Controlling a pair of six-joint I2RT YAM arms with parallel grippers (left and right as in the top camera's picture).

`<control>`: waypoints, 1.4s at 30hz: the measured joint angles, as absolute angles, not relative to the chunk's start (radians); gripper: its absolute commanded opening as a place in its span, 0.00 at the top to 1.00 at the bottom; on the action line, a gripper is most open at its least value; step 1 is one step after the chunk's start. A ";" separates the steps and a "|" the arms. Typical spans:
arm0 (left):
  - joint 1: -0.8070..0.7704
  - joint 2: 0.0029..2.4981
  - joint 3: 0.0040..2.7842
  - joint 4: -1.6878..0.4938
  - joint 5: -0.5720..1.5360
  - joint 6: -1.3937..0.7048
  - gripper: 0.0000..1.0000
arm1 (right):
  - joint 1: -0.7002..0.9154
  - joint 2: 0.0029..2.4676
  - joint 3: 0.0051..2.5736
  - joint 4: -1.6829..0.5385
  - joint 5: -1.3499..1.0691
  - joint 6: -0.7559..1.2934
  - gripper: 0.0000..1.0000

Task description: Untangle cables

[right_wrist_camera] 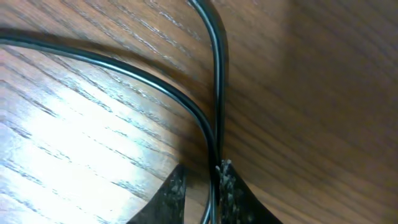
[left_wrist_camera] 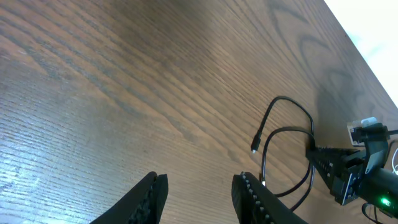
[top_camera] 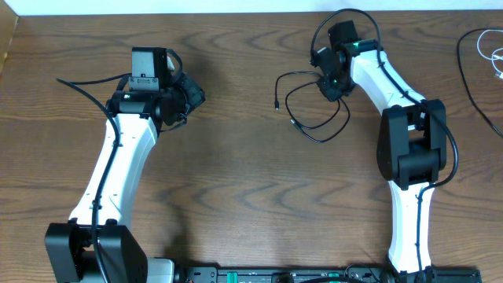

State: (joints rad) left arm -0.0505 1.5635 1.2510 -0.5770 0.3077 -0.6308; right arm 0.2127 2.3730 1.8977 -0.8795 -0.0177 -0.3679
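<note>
The black cables (top_camera: 313, 110) (left_wrist_camera: 283, 129) (right_wrist_camera: 216, 93) lie as a loose set of loops on the table (top_camera: 236, 181). They spread out from the right gripper (top_camera: 326, 85) (right_wrist_camera: 202, 177) toward the left arm's side and back toward the robot's base. One small plug end (top_camera: 277, 104) lies furthest from that gripper on the left arm's side, flat on the wood.

In the right wrist view, two black strands run together and pass between the right gripper's fingers. The jaws stand narrow around the strands. The cable lies against one finger (right_wrist_camera: 229, 186), and a sliver of table shows between it and the other finger.

On the far side of the right gripper from the loops, at the table's edge, lie a white cable (top_camera: 493, 55) and another thin black cord (top_camera: 471, 86), well apart from the gripper.

The left gripper (top_camera: 191, 96) (left_wrist_camera: 199, 186) is well away from the right gripper, across bare wood, with its jaws moderately apart and nothing between them.
</note>
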 measured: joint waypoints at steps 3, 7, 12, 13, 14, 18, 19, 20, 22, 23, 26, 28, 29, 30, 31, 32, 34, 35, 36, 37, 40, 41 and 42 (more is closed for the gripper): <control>-0.051 1.563 1.251 -0.577 0.308 -0.631 0.60 | 0.213 2.373 1.898 -0.884 -0.036 -0.317 0.99; -0.051 1.563 1.251 -0.577 0.308 -0.631 0.60 | 0.212 2.373 1.898 -0.886 -0.041 -0.238 0.99; -0.051 1.563 1.251 -0.577 0.308 -0.631 0.60 | 0.205 2.370 1.897 -0.886 -0.060 -0.168 0.99; -0.051 1.563 1.251 -0.577 0.308 -0.631 0.60 | 0.199 2.365 1.894 -0.888 -0.077 -0.158 0.99; -0.051 1.563 1.251 -0.578 0.308 -0.631 0.60 | 0.189 2.353 1.880 -0.895 -0.111 -0.145 0.99; -0.051 1.563 1.251 -0.580 0.308 -0.631 0.60 | 0.149 2.312 1.838 -0.916 -0.197 -0.125 0.99; -0.051 1.563 1.251 -0.579 0.308 -0.631 0.60 | 0.134 2.292 1.832 -0.918 -0.216 -0.120 0.99; -0.051 1.563 1.251 -0.580 0.308 -0.631 0.60 | 0.116 2.266 1.825 -0.919 -0.237 -0.117 0.99; -0.051 1.563 1.251 -0.580 0.308 -0.631 0.60 | 0.065 2.178 1.821 -0.924 -0.270 -0.109 0.99; -0.051 1.563 1.251 -0.579 0.308 -0.631 0.60 | 0.041 2.129 1.821 -0.925 -0.280 -0.107 0.99; -0.051 1.563 1.251 -0.580 0.308 -0.631 0.60 | -0.054 1.953 1.824 -0.930 -0.300 -0.101 0.99; -0.051 1.563 1.251 -0.579 0.308 -0.631 0.60 | -0.125 1.840 1.833 -0.939 -0.307 -0.097 0.99; -0.051 1.563 1.251 -0.580 0.308 -0.631 0.60 | -0.176 1.772 1.840 -0.945 -0.307 -0.095 0.99; -0.051 1.563 1.251 -0.580 0.308 -0.631 0.60 | -0.211 1.734 1.842 -0.949 -0.310 -0.094 0.99; -0.051 1.563 1.251 -0.579 0.308 -0.631 0.60 | -0.248 1.697 1.843 -0.954 -0.312 -0.094 0.99; -0.051 1.563 1.251 -0.580 0.308 -0.631 0.60 | -0.278 1.672 1.843 -0.958 -0.313 -0.094 0.99; -0.051 1.563 1.251 -0.580 0.308 -0.631 0.59 | -0.348 1.634 1.843 -0.959 -0.311 -0.089 0.99; -0.051 1.563 1.251 -0.579 0.308 -0.631 0.59 | -0.387 1.623 1.843 -0.955 -0.308 -0.086 0.99; -0.051 1.563 1.251 -0.580 0.308 -0.631 0.59 | -0.424 1.616 1.843 -0.950 -0.304 -0.083 0.99; -0.051 1.563 1.251 -0.580 0.308 -0.631 0.59 | -0.464 1.612 1.843 -0.945 -0.300 -0.080 0.99; -0.051 1.563 1.251 -0.580 0.308 -0.631 0.59 | -0.576 1.612 1.843 -0.927 -0.294 -0.060 0.99; -0.051 1.563 1.251 -0.580 0.308 -0.631 0.59 | -0.610 1.613 1.842 -0.923 -0.290 -0.055 0.99; -0.051 1.563 1.251 -0.580 0.308 -0.631 0.59 | -0.636 1.613 1.842 -0.920 -0.288 -0.052 0.99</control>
State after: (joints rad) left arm -0.0505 1.5635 1.2510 -0.5800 0.3077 -0.6308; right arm -0.6361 1.6127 1.8423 -0.9195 -0.2882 -0.0517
